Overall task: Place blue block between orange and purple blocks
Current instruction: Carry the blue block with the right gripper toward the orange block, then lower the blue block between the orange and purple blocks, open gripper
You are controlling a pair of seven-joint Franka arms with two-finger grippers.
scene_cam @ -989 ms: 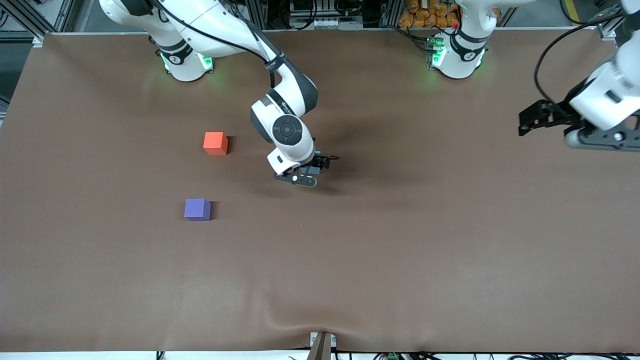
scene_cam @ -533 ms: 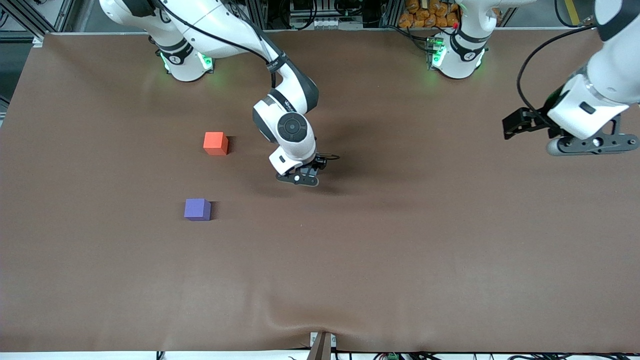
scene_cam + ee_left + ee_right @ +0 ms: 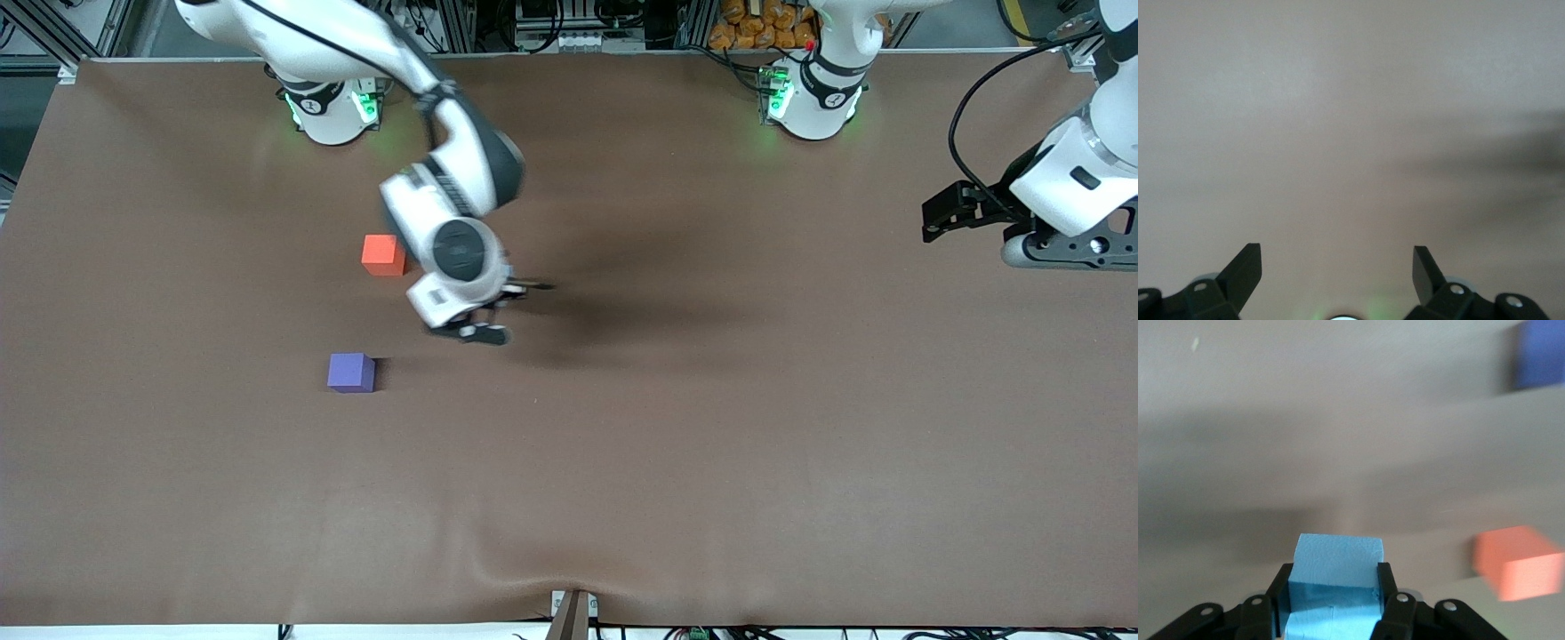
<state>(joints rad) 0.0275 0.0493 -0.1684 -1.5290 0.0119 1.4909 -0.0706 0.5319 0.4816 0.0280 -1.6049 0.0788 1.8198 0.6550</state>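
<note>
We carry the blue block [image 3: 1335, 577] in the right gripper [image 3: 476, 324], its jaws closed on two opposite faces of the cube so that the top of the block stands proud of the fingers [image 3: 1280, 592]. The gripper hangs over bare tabletop [image 3: 676, 444], beside the gap that separates the orange block [image 3: 383, 254] from the purple block [image 3: 350, 372]. Those two sit apart, the orange one farther from the front camera, leaving room between them for a third cube. We judge that the load is held off the surface so it can travel sideways into that gap without dragging.

The left gripper [image 3: 960, 212] waits over the left arm's end of the tabletop, its jaws spread wide and empty.

From the front, the right wrist hides the blue block altogether; only the right wrist view shows it pinched between the fingers, with the orange and purple cubes off to one side. The left wrist view shows nothing but bare surface between its open fingertips [image 3: 1245, 270]. The front view alone gives the true spacing of the two target blocks.
</note>
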